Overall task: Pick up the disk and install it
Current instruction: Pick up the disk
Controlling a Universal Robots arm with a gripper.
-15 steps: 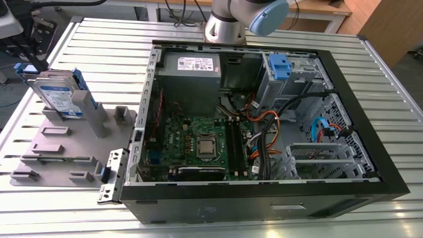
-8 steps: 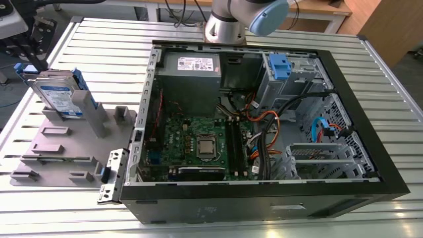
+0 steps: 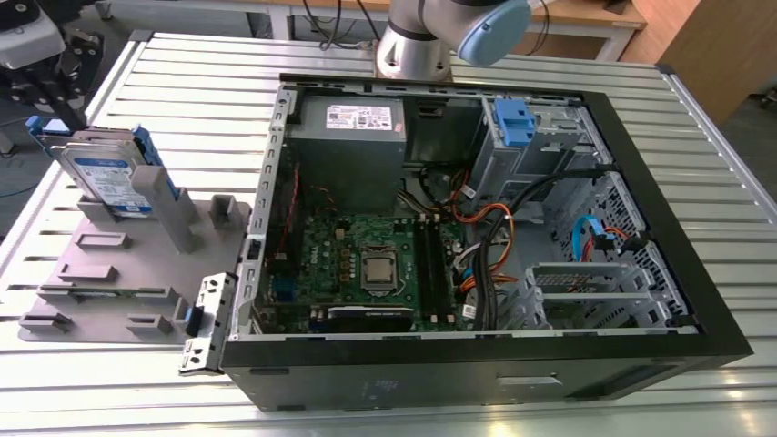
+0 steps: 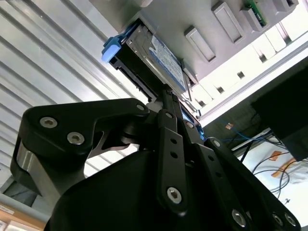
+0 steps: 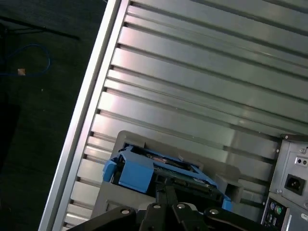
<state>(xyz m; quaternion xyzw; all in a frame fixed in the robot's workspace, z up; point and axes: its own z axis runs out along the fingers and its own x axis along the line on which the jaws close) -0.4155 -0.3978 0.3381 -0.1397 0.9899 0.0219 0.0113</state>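
Showing: the pick-up stage of the task, judged from where things lie.
Table: a slatted metal table [image 3: 182,64] carrying a grey fixture [image 3: 122,273] at the edge on the exterior view's left and an open computer case [image 3: 425,391] across its middle.
Disk: the disk [image 3: 107,177] stands on edge at the far corner of the fixture, propped against a grey post, with its blue bracket around it. It is well apart from the case.
Gripper: in the second wrist view the gripper [image 4: 167,94] sits right at the disk's near edge, beside the blue bracket.
Grip: from this angle it cannot be told whether the gripper is clamped on the disk or free of it.
Case: a grey power supply [image 3: 352,123] and another blue carrier [image 3: 514,123] sit along its far wall.
Done: at most the approach to the disk.
Left: the disk is not yet lifted from the fixture, nor carried to the case, nor seated there.
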